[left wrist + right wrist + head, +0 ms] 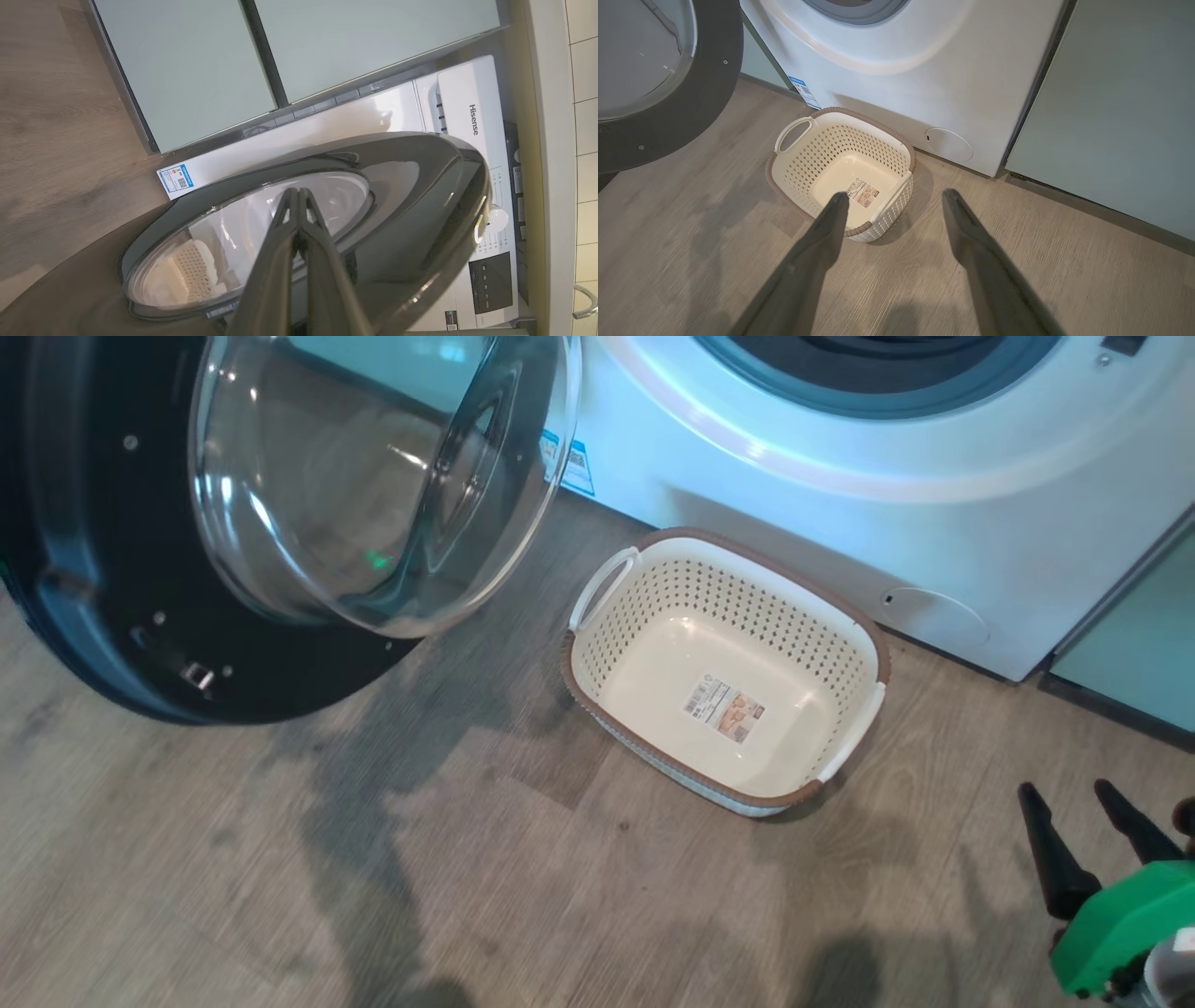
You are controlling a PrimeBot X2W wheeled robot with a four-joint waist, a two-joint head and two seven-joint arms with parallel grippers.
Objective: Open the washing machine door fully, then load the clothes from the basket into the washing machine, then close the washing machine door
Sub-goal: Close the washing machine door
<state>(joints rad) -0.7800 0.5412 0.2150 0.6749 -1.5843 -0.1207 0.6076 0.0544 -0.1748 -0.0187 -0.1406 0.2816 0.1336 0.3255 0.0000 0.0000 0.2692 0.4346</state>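
- Large round washing machine door (84, 569) with glossy black rim and bulging clear glass bowl: swung open at the left of the head view, inner side towards the camera.
- Big white front-loading washing machine (747, 457): grey rubber ring uncovered, small blue sticker (571, 462) low on the front.
- Small cream-white perforated plastic basket (719, 607) with brown rim: upright on the wood-grain floor (467, 896), just in front of the washer, paper label (725, 707) showing on its bottom.
- Left gripper (298, 191): fingers pressed together, nothing seen between them, pointing at the door's outer glass; contact impossible to tell.
- Right gripper (1066, 789): fingers spread apart, holding nothing, above the floor near the basket.
- Pale green cabinet panel (1111, 116): just beside the washer.
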